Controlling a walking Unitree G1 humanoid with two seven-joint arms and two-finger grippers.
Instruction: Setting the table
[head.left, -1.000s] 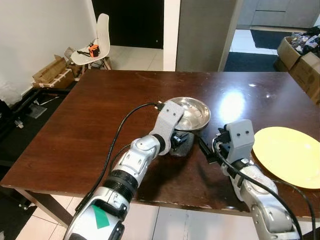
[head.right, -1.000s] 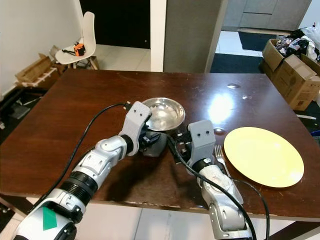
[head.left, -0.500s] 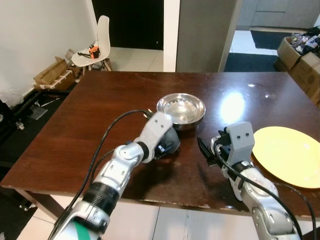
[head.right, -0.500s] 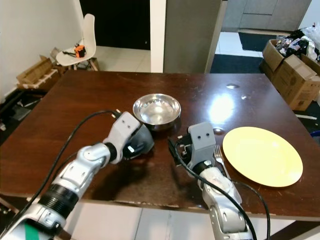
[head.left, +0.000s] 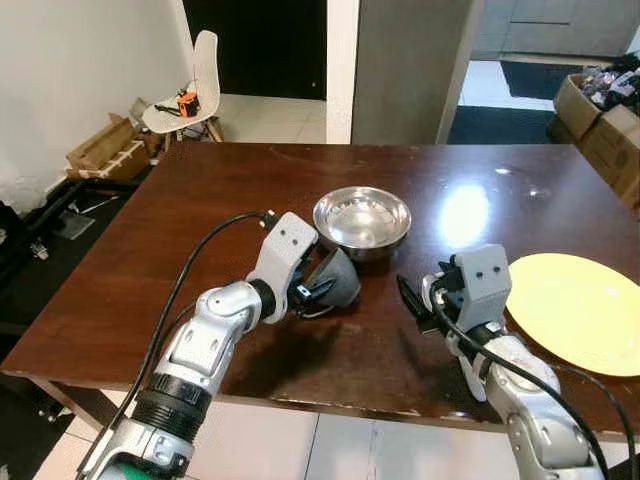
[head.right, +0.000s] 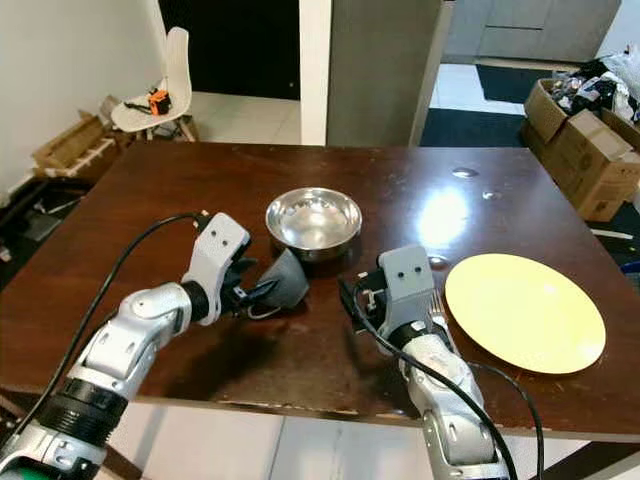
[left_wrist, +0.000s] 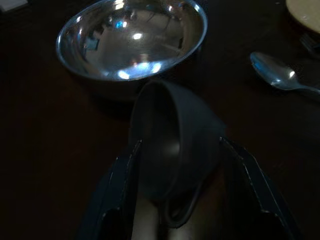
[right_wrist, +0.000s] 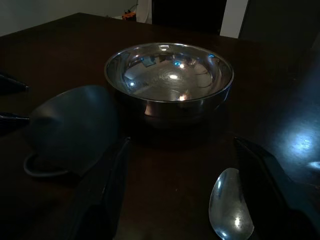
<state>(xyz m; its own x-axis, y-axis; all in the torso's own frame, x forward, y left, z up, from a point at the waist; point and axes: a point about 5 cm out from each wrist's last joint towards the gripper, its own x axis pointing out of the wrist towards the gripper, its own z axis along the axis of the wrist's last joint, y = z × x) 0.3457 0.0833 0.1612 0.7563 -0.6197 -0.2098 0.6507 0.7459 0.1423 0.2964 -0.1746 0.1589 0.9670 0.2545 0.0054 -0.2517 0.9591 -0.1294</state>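
The left gripper (head.left: 312, 292) now sits back from the steel bowl (head.left: 362, 220). The dark cup (head.left: 335, 281) lies tipped between its fingers.

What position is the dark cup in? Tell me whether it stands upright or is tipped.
Tipped. The cup lies on its side between the left gripper's open fingers, its handle low against the table, beside the metal bowl.

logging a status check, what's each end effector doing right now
Left end effector: open, fingers either side of the dark cup lying on its side.
Right end effector: open, holding nothing, low over the table.
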